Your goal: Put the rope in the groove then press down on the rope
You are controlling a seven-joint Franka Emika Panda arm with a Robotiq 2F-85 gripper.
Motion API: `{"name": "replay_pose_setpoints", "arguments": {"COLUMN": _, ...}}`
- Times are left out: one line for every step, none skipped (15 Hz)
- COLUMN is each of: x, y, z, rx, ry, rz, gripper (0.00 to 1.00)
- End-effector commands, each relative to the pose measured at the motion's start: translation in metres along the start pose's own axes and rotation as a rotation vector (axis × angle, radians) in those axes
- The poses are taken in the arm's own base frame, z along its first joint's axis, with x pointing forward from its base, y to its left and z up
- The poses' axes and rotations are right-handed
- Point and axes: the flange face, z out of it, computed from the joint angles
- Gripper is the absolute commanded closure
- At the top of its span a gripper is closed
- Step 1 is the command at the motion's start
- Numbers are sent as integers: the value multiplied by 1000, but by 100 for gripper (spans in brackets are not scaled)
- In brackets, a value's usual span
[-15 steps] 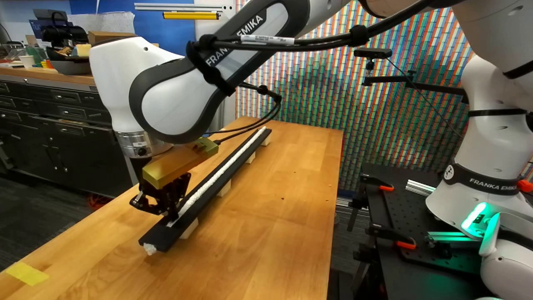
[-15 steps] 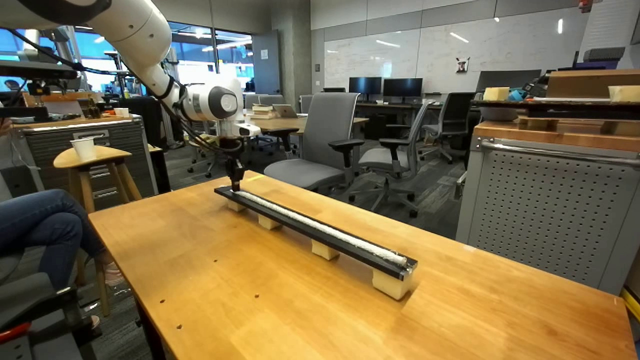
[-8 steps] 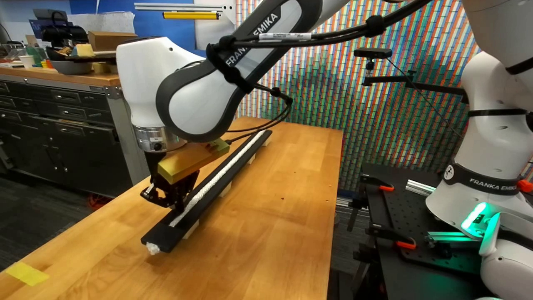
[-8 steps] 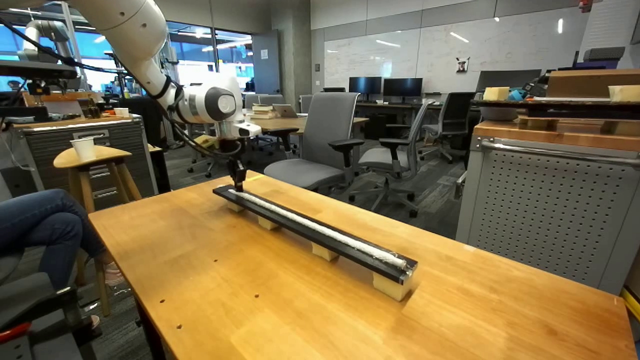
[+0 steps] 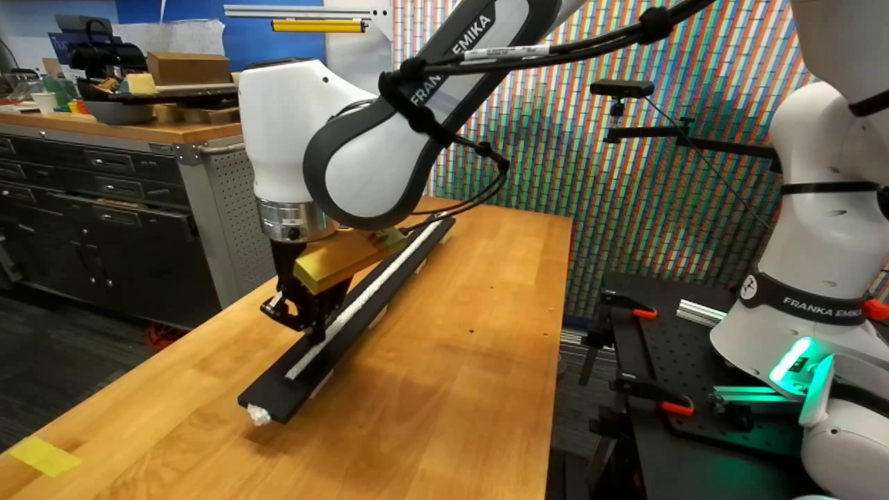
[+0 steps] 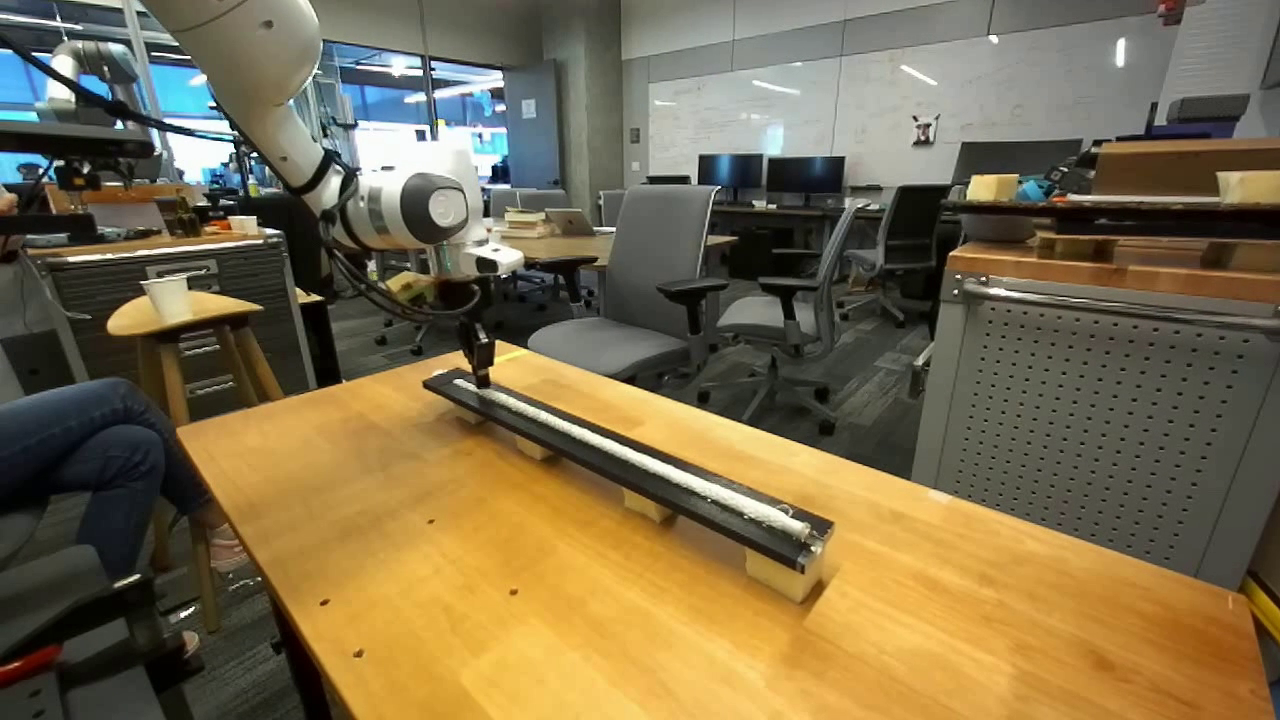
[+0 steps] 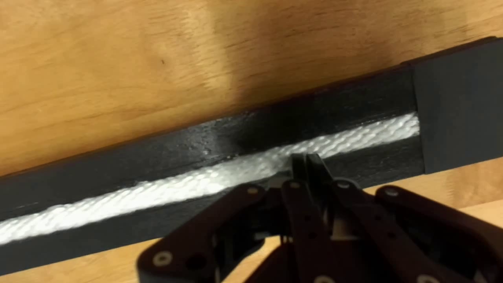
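Observation:
The white rope [image 5: 369, 292] lies lengthwise along the long black bar [image 5: 278, 397], over its groove; it also shows in an exterior view [image 6: 640, 459] and the wrist view [image 7: 204, 181]. The rope hides the inside of the groove. A flat black section [image 7: 459, 106] covers one bar end, and the visible rope stops at its edge. A frayed white tuft [image 5: 259, 415] sticks out at that end. My gripper [image 5: 317, 339] is shut, fingertips together [image 7: 305, 156], pointing down at the rope near the covered end [image 6: 483, 380]. Nothing shows between the fingers; contact depth is unclear.
Pale blocks [image 6: 783, 572] hold the bar above the wooden table [image 5: 472, 417]. Yellow tape [image 5: 46, 455] is stuck at a table corner. Grey chairs [image 6: 660, 270] stand behind the table, and a seated person's leg [image 6: 110, 470] is beside it.
My shut gripper has moved along the rope, away from the covered end toward the bar's middle. The covered end of the bar has shifted slightly sideways.

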Motion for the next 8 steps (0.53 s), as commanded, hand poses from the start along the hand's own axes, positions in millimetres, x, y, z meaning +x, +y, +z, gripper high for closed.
{"name": "replay_pose_setpoints", "arguments": {"x": -2, "y": 11, "z": -16, "rx": -12, "ry": 23, "rz": 14, "gripper": 91}}
{"name": "replay_pose_setpoints", "arguments": {"x": 0, "y": 10, "z": -18, "rx": -15, "ry": 26, "rz": 14, "gripper": 90}}
{"name": "replay_pose_setpoints", "arguments": {"x": 1, "y": 8, "z": -21, "rx": -17, "ry": 29, "rz": 12, "gripper": 90}}
{"name": "replay_pose_setpoints", "arguments": {"x": 0, "y": 6, "z": -23, "rx": -19, "ry": 34, "rz": 7, "gripper": 90}}
{"name": "replay_pose_setpoints", "arguments": {"x": -1, "y": 4, "z": -25, "rx": -20, "ry": 39, "rz": 0, "gripper": 90}}
{"name": "replay_pose_setpoints", "arguments": {"x": -1, "y": 1, "z": -26, "rx": -23, "ry": 43, "rz": -7, "gripper": 90}}
{"name": "replay_pose_setpoints", "arguments": {"x": -2, "y": -1, "z": -26, "rx": -24, "ry": 43, "rz": -12, "gripper": 90}}
{"name": "replay_pose_setpoints", "arguments": {"x": -3, "y": -3, "z": -25, "rx": -24, "ry": 41, "rz": -16, "gripper": 90}}
